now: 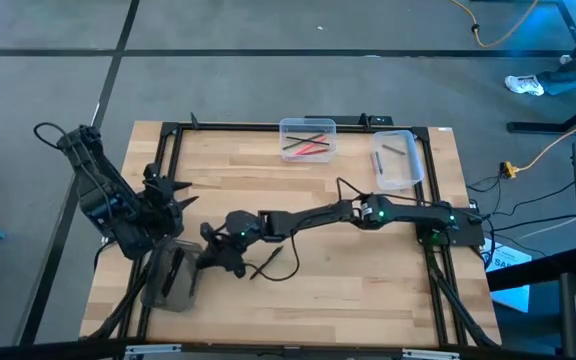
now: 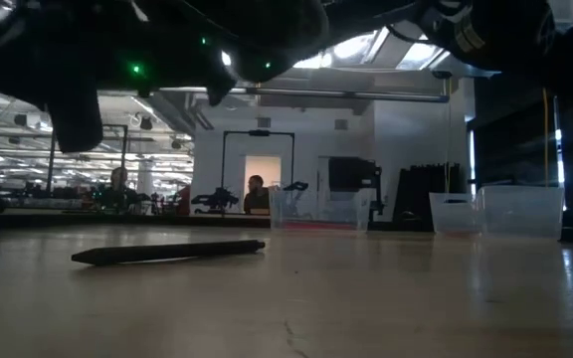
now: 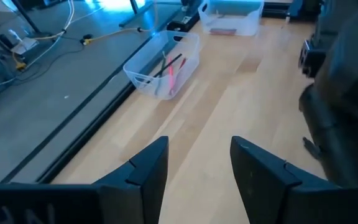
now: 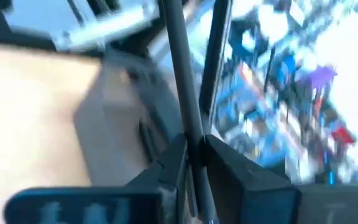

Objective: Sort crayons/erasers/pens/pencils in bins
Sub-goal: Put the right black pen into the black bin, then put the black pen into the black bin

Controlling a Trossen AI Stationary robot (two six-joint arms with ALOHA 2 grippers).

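Three bins are on the table [image 1: 368, 290]: a clear bin [image 1: 308, 139] at the far edge holding red and dark sticks, a second clear bin [image 1: 398, 159] just to its right holding a few dark items, and a smoky grey bin [image 1: 172, 274] at the near left corner with dark items inside. Right gripper [image 1: 211, 257] reaches across the table and stands just beside the grey bin; in the right wrist view its fingers [image 4: 166, 168] are pinched narrowly on a thin dark pen [image 4: 180, 81], which sticks out past the fingertips toward the grey bin [image 4: 117, 118]. Left gripper [image 3: 197, 165] stands at the left side near the grey bin, fingers apart and holding nothing. Another dark pen [image 2: 167, 253] lies flat on the table in the low view.
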